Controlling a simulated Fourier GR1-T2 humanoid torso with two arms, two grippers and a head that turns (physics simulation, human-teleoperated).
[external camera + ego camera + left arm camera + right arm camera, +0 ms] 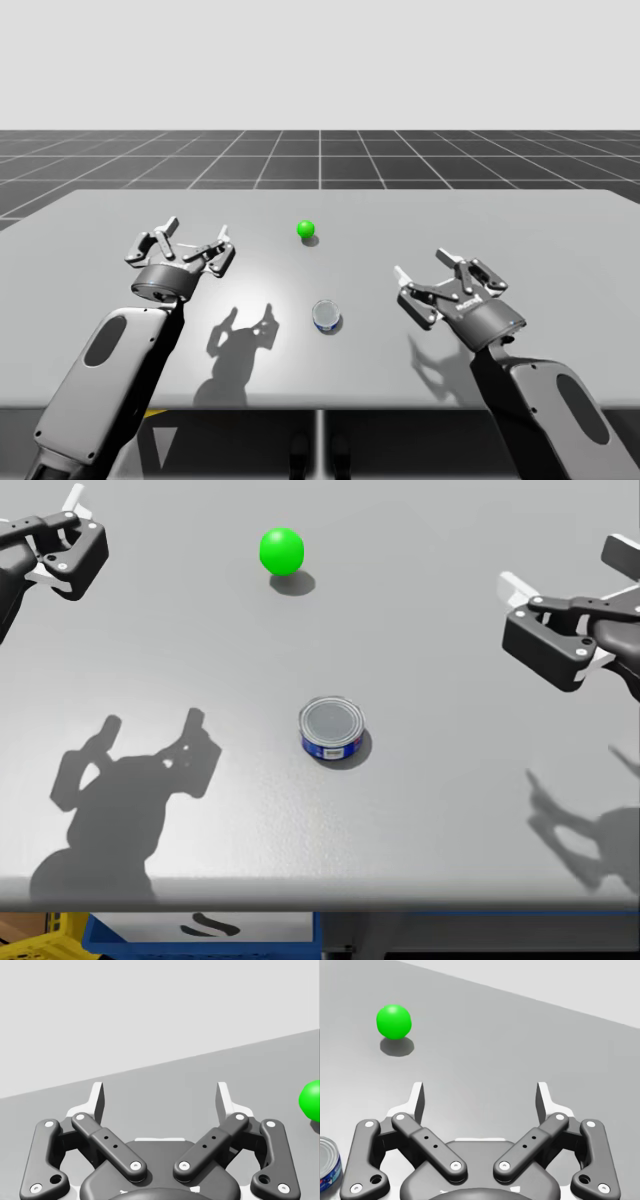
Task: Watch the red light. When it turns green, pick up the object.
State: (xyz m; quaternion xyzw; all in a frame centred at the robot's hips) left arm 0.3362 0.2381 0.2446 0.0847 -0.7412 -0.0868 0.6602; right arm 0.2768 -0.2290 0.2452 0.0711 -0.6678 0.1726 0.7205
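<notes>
The light [306, 229] is green, a small ball sitting on the grey counter [520, 225] toward its far middle. The object, a short round can [327, 316] with a blue band and a silvery lid, stands upright on the counter. It is nearer than the light and slightly to its right, well apart from it. Nothing touches the can.

My left claw [196, 232] is over the left part of the counter, well apart from the can. Its two fingers are spread wide with nothing between them. In the left wrist view the green light lies ahead of it, off toward the counter's middle. My right claw [424, 266] is over the right part, likewise spread and holding nothing. In the right wrist view the light lies well ahead of it, and the can's edge shows just beside the claw's base. Both claws seem to hang above the counter rather than rest on it, judging by the shadows [130, 780] cast nearer than them.
</notes>
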